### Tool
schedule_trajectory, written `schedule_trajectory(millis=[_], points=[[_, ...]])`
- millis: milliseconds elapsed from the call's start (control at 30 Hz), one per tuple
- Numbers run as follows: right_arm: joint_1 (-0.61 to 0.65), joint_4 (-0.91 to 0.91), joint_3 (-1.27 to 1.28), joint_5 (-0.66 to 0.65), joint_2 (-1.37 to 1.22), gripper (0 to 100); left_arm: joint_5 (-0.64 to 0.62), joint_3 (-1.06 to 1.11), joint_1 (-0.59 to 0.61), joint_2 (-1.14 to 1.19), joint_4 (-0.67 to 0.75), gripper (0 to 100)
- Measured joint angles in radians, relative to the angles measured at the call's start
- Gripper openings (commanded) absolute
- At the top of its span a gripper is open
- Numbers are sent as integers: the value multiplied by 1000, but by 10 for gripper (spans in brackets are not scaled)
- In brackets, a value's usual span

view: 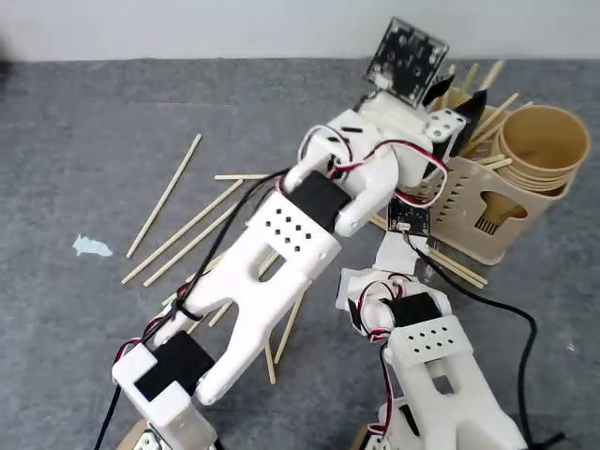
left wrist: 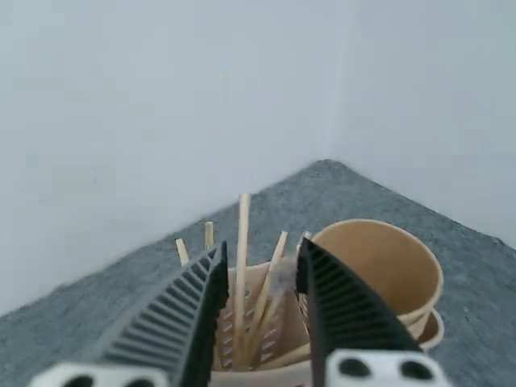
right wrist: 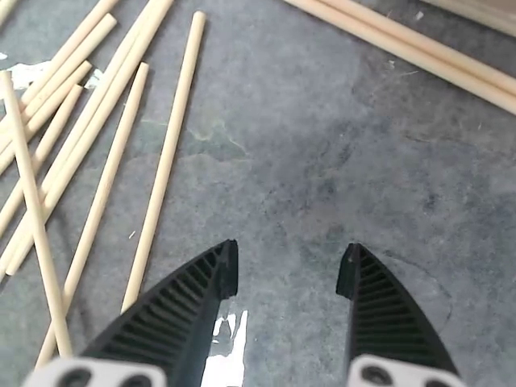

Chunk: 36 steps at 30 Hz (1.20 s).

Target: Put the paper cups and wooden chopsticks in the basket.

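Left claw (left wrist: 260, 262) parted over basket (left wrist: 274, 332); loose chopsticks (right wrist: 165, 161) beside right claw (right wrist: 289, 260).

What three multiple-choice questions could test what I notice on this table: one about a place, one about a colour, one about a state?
1. Where are the paper cups?
A. Stacked in the basket
B. Held by a gripper
C. Upside down on the floor

2. What colour is the table?
A. White
B. Grey
C. Green

3. How is the right gripper?
A. Shut on a chopstick
B. Shut on a cup
C. Open, holding nothing

Answers:
1 A: the high view shows the cups nested in one another inside the basket.
2 B: the surface around the loose chopsticks is grey.
3 C: the right wrist view shows its jaws apart over bare table, with nothing between them.
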<state>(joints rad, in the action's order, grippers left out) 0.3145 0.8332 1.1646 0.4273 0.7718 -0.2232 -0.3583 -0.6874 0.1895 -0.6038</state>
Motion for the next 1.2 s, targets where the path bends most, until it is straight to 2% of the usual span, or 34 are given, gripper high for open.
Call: schedule_trajectory(millis=[200,433,500,633,733,867,1033,1200], points=[[0,0,0,-2,0,219,0,-241,17,0,-285,145],[0,0,0,-17,0,219,0,-525,118,0,-667,143],[0,0,0,-17,0,219,0,-605,149,-2,-784,118],[0,0,0,-17,0,219,40,-779,213,-2,-1034,8],[0,0,0,-17,0,219,68,-867,275,-5,-1115,13],[0,69,-66,-17,0,219,77,-816,410,-40,-1131,13],[11,138,-195,5,0,222,106,-549,555,-186,-1132,13],[158,149,-256,51,0,223,146,-198,736,-388,-1131,13]])
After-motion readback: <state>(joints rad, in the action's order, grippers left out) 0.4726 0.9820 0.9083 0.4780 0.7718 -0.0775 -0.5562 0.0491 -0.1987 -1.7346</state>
